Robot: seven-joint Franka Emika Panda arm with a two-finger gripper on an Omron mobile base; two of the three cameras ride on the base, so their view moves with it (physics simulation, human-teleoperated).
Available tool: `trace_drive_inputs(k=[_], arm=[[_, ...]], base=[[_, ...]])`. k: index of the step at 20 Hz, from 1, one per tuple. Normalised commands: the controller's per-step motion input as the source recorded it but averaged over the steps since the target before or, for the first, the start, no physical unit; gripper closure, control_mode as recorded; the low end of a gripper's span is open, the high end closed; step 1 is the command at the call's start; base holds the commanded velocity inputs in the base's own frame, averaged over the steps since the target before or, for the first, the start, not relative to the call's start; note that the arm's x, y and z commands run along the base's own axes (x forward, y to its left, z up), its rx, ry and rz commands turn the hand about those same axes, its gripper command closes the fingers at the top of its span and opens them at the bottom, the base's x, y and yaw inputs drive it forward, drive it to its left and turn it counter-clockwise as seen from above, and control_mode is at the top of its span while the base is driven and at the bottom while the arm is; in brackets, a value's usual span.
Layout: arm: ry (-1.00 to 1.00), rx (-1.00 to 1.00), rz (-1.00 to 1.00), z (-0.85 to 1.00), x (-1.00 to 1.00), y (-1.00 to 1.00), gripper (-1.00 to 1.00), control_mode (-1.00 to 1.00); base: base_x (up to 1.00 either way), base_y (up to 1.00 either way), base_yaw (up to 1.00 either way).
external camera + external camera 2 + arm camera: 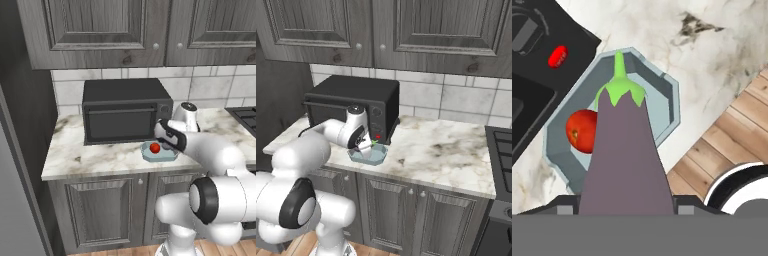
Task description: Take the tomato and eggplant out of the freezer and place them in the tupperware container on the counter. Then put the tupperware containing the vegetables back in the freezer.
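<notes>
My gripper (626, 207) is shut on the eggplant (624, 155), a dull purple oblong with a green stem tip pointing away from the hand. It hangs just above the pale blue-grey tupperware container (669, 107), which sits on the white marbled counter (95, 155) in front of the microwave. The red tomato (582, 131) lies inside the container, to the eggplant's left in the hand view. In the left base view the tomato (155, 148) shows in the tupperware container (162, 156) beside my hand. In the right base view the gripper (367, 146) is over the container (370, 157).
A black microwave (125, 110) stands right behind the container, with its red button (558, 56) close to the hand. A stove (501, 145) lies at the counter's right end. Upper cabinets hang overhead. A tall grey side panel (12, 200) borders the left.
</notes>
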Motion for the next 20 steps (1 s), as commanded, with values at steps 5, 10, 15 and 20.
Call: trace_drive_inputs(k=[5,10,15,20], arm=[[0.0,0.0,-0.02,-0.34,0.29,0.06,1.0,-1.0],[0.0,0.0,-0.03,-0.27,0.25,0.05,1.0,-1.0],[0.0,0.0,-0.04,-0.13,0.04,0.0,1.0,-1.0],[0.0,0.0,-0.06,-0.18,0.05,0.0,-1.0,-1.0]], base=[[0.0,0.0,0.0],[0.0,0.0,0.0],[0.0,0.0,0.0],[0.0,0.0,0.0]])
